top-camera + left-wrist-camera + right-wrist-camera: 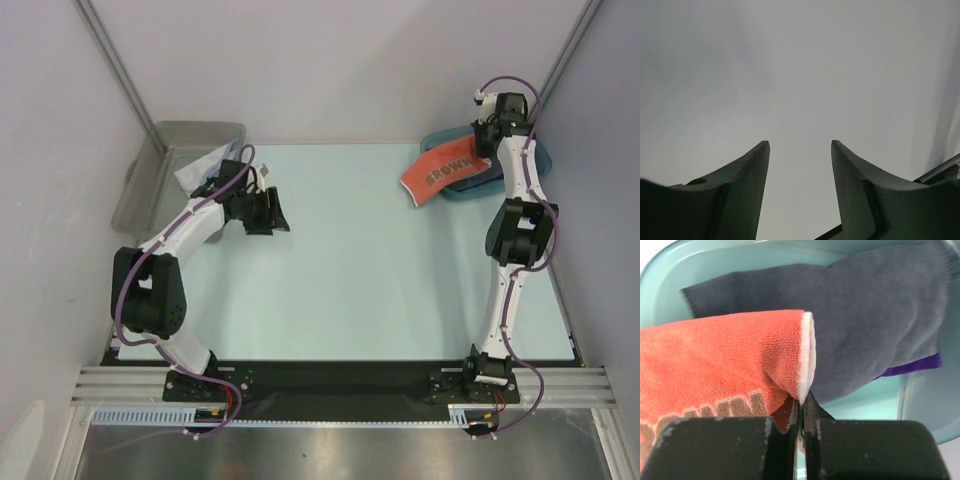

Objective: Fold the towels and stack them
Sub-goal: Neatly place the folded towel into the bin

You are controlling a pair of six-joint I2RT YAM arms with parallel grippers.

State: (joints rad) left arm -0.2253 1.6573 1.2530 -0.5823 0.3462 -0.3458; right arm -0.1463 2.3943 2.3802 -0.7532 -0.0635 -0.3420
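- Orange towel (715, 365) drapes over the teal bin (740, 260) rim at far right; its corner is pinched in the right gripper (801, 407), jaws tight on it; grey towel (875, 315) and purple towel (915, 367) lie in the bin.
- Likely step: putting this towel into the teal bin; next it needs laying on the stack there and letting go.
- Left gripper (800, 150): fingers wide, holding nothing, near the grey bin (140, 190).

Terry-cloth orange towel (715, 355), glossy plastic teal bin (740, 260)

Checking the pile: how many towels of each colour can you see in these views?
orange-red towel: 1
grey-blue towel: 1
purple towel: 1
pale towel: 1
Total: 4
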